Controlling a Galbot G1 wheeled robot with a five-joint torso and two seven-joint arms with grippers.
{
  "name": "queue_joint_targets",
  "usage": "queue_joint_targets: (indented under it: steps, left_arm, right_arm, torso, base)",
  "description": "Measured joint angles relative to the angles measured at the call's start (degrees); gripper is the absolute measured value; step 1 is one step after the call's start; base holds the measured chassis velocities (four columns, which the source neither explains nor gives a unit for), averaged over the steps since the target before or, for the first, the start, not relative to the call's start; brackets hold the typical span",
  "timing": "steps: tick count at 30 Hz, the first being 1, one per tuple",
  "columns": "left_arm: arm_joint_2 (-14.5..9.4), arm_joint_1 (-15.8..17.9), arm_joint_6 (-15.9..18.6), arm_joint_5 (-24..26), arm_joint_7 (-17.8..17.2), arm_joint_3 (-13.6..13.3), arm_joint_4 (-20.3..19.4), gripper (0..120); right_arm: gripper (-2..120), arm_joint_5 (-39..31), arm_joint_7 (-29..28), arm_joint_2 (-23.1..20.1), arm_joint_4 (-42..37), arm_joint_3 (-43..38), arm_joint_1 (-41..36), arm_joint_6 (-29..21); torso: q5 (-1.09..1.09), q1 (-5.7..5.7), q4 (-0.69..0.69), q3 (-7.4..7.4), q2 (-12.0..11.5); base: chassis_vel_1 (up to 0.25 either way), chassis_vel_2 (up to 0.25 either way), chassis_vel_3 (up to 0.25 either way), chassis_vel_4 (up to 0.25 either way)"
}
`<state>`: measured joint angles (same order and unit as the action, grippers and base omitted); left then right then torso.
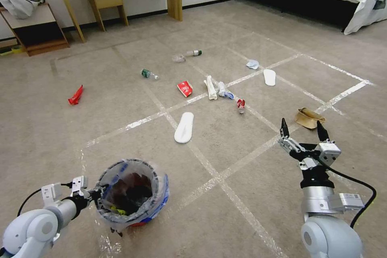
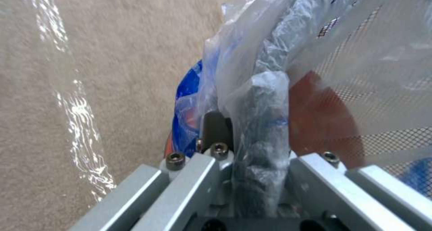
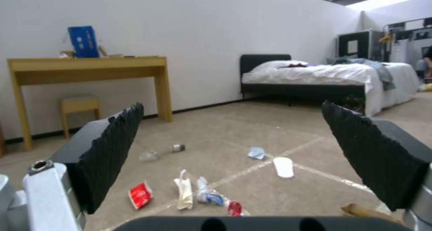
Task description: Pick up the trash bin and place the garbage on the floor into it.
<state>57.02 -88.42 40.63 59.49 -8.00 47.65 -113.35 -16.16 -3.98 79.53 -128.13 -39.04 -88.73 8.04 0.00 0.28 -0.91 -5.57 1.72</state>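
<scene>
Red plastic under a crinkled clear liner printed with blue identifies the bin [image 1: 133, 193], which sits low at the robot's left front. Whether it rests on the carpet [image 1: 60, 137] or hangs just off it cannot be told. The left pincer [image 1: 93, 194] is clamped on the near rim: in the left wrist view one finger [image 2: 216, 126] lies outside the wall and the other is buried in the bunched liner [image 2: 265, 99] inside. Gripping the rim, not the body, leaves the mouth open and facing up, which suits loading from above. Dark contents and a yellow-green scrap lie inside.

The right pincer [image 1: 303, 130] hovers at the robot's right front with fingers spread wide and nothing between them, pointed toward the litter, a posture that reads as ready for a pick.

Garbage lies scattered on the carpet, well apart from the bin:
- brown paper scrap [image 1: 309, 117], nearest the right pincer;
- red can [image 1: 241, 105];
- white rolls [image 1: 210, 87];
- red cup [image 1: 185, 88];
- green-label bottle [image 1: 148, 74] and a second bottle [image 1: 192, 53];
- red wrapper [image 1: 75, 95] toward the left;
- blue-white tissue [image 1: 252, 64].

Two white slippers [image 1: 184, 127] also lie among the litter.
</scene>
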Motion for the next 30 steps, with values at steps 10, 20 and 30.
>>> queue_joint_targets:
  steps: [10,20,30]
  left_arm:
    - [1.55,-2.43,1.66,5.91,-5.97,5.79,-8.47,1]
    - [3.02,-4.60,1.67,8.76,-10.81,8.84,-12.88,1]
    - [3.43,-4.92,1.63,9.43,-11.15,8.82,-12.08,1]
  right_arm:
    - [100,-4.68,-3.86,-3.30,-2.28,-1.77,-0.42,-3.18]
    - [100,-6.81,-4.63,-5.30,-2.67,-2.28,0.23,-4.40]
    - [100,-7.51,-3.41,-5.93,-1.79,-2.19,0.55,-3.62]
  torso:
    - [0.01,0.00,0.00,0.00,0.00]
    - [0.01,0.00,0.00,0.01,0.00]
    - [0.00,0.00,0.00,0.01,0.00]
  base:
    - [0.000,0.000,0.000,0.000]
    - [0.000,0.000,0.000,0.000]
    - [0.000,0.000,0.000,0.000]
